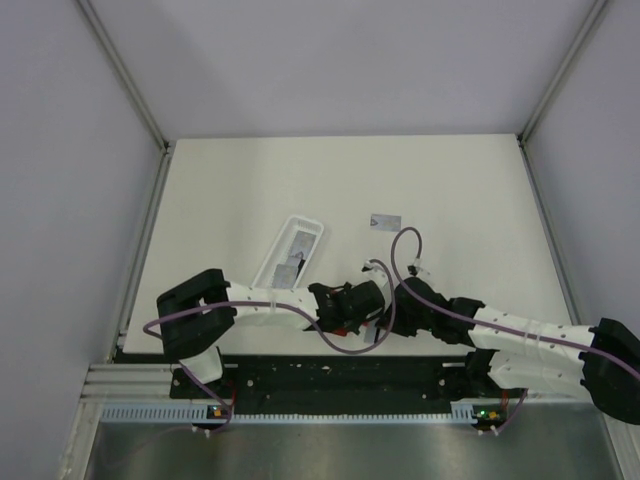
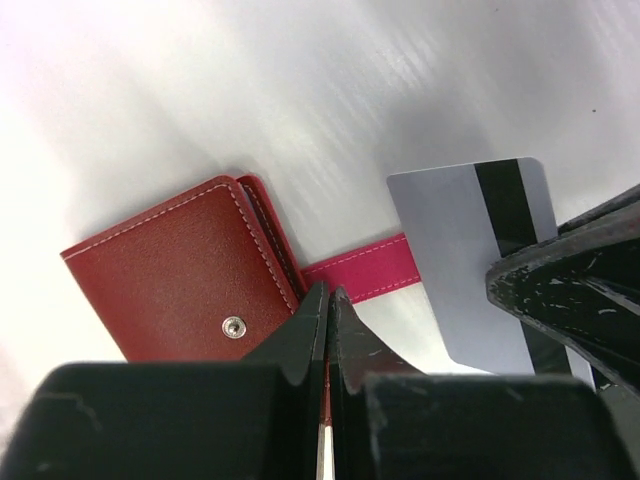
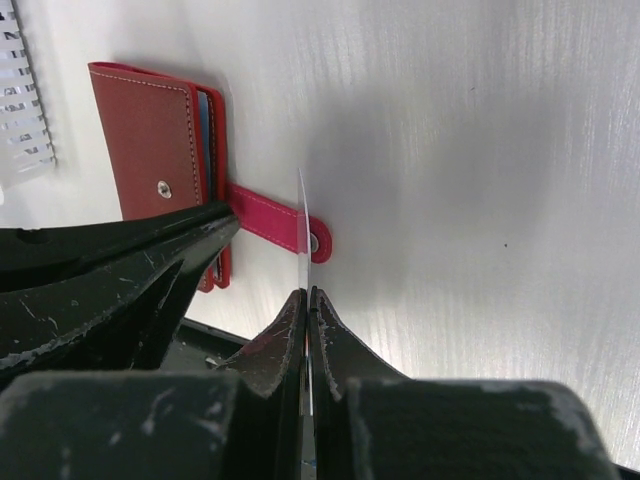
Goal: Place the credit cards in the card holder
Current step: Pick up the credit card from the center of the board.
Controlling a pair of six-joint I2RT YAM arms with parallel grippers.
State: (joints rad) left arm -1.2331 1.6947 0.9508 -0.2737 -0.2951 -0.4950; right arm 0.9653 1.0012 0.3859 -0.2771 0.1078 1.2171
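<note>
Looks like insertion: right gripper (image 3: 305, 295) pinches a credit card (image 2: 450, 250) just beside left gripper (image 2: 327, 292), closed and empty at the card holder (image 2: 170, 270) edge; next, open it.

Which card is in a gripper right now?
The black-striped card, pinched in the right gripper by the wallet strap. The others lie loose: one on the table, the rest in the white tray.

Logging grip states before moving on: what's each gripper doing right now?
Left gripper: closed, holding nothing, by the card holder's edge.
Right gripper: closed, holding a credit card.
</note>
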